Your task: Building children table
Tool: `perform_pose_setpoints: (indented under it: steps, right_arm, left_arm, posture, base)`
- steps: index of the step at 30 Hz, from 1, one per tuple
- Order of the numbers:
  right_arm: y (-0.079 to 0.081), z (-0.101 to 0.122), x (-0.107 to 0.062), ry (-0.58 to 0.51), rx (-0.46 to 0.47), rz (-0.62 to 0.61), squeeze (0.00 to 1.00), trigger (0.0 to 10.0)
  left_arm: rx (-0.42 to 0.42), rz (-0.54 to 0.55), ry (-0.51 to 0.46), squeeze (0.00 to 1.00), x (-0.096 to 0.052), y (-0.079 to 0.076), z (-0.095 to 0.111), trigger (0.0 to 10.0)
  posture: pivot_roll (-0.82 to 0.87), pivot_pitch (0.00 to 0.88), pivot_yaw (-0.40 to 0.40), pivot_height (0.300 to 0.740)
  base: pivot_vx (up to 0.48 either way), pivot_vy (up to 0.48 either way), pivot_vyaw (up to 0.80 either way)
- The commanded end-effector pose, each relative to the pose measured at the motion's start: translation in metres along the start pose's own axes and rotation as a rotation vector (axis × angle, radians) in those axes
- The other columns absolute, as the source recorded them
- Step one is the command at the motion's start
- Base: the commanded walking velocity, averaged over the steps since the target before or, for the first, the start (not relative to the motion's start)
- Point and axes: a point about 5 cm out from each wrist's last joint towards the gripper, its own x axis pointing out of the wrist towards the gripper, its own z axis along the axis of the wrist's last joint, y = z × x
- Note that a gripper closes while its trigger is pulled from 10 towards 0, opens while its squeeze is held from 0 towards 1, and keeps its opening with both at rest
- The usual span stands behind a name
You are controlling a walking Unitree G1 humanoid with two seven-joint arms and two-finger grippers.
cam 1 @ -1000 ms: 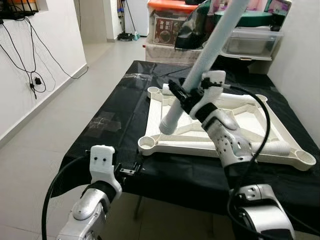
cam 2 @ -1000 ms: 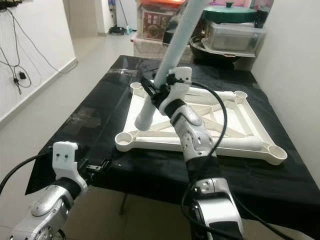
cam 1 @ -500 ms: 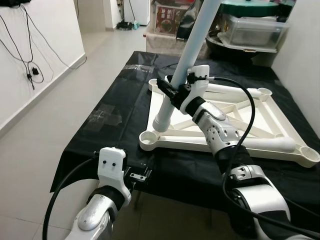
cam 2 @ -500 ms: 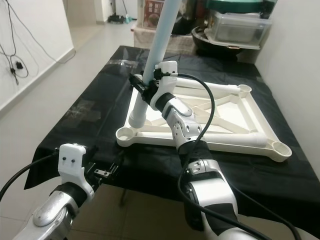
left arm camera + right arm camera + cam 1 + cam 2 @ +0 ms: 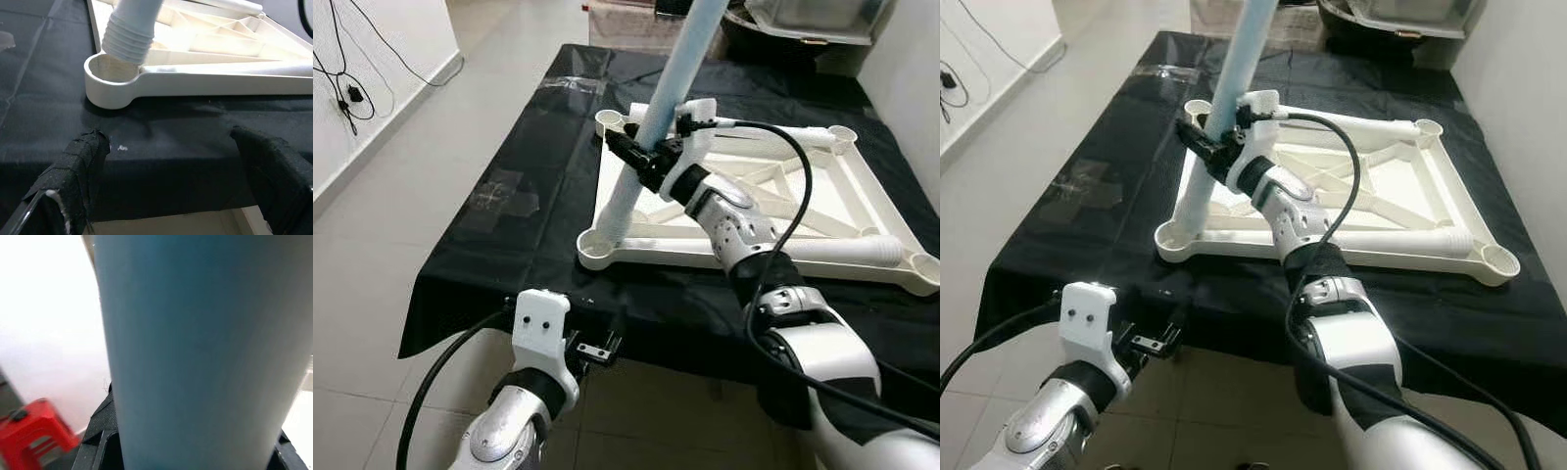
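The robot's right arm reaches forward and up from the lower right, its silver forearm angled toward the left, a black cable looping along it. The right tool (image 5: pixel 641 162) is clamped around a pale blue tube (image 5: pixel 651 127), one black finger on each side; in the right wrist view the fingers (image 5: pixel 100 443) sit at either edge of the tube. The left arm is bent low at the lower left, wrist raised. The left tool (image 5: pixel 592 345) hangs at the near edge of the desk (image 5: pixel 509 255), its padded fingers (image 5: pixel 80 161) spread apart with nothing between them.
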Motion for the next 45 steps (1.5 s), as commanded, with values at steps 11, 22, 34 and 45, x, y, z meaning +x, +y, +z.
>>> perform_pose_setpoints:
  steps: [11,22,34,45]
  right_arm:
    - [0.017,-0.021,0.007,0.081,0.072,0.151,0.00,10.0]
    - [0.004,-0.025,0.003,0.184,-0.159,0.039,0.00,10.0]
    - [0.024,-0.038,0.001,0.318,-0.151,0.376,0.00,10.0]
    - [0.040,-0.063,0.002,0.439,-0.200,0.496,0.00,10.0]
  left_arm:
    - [0.004,0.012,0.036,0.00,-0.004,-0.002,-0.004,10.0]
    - [0.014,0.014,0.035,0.00,-0.003,-0.002,-0.003,10.0]
    - [0.021,0.023,0.031,0.00,-0.003,-0.001,-0.002,10.0]
    - [0.024,0.034,0.026,0.00,-0.005,0.000,0.000,10.0]
  posture:
    - [0.05,0.254,-0.105,0.740]
    - [0.05,0.254,-0.101,0.740]
    - [0.05,0.256,-0.104,0.740]
    - [0.05,0.259,-0.107,0.740]
  base:
    - [0.000,0.000,0.00]
    - [0.000,0.000,0.00]
    - [0.000,0.000,0.00]
    - [0.000,0.000,0.00]
